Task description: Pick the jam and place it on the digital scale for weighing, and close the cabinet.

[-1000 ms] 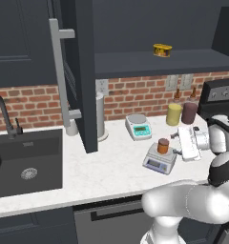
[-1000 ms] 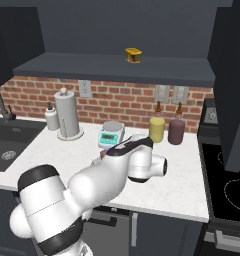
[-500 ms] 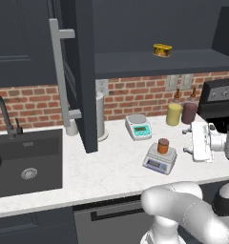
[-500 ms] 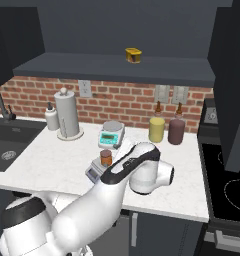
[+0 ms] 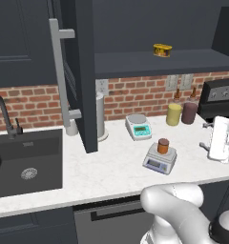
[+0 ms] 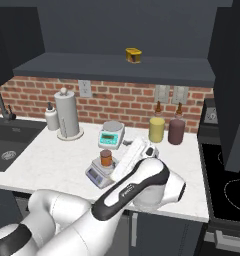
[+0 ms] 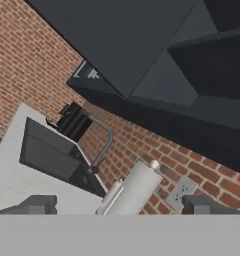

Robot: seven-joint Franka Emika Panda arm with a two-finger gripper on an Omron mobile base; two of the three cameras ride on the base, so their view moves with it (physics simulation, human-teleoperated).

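Observation:
The jam (image 5: 163, 145), a small orange-brown jar with a dark lid, stands upright on the digital scale (image 5: 159, 161) in the middle of the counter. My gripper (image 5: 203, 135) hovers to the jar's right, well apart from it, fingers pointing left. In the hand view the gripper (image 7: 122, 206) is open, its tips wide apart with nothing between them. From the right base, the jam (image 6: 106, 158) sits on the scale (image 6: 98, 173) just left of my white hand. The cabinet door (image 5: 82, 71) stands open, swung out over the counter with its silver handle (image 5: 59, 81).
A yellow tin (image 5: 162, 49) lies on the cabinet shelf. A white scale (image 5: 139, 127), a pale yellow canister (image 5: 173, 114) and a dark canister (image 5: 189, 113) line the brick wall. A paper towel roll (image 5: 100, 116) stands behind the door; the sink (image 5: 26, 162) is at left.
My hand has drawn away to the right of the jam, which stays on the scale. The arm has swung round below it. The cabinet door has not moved.

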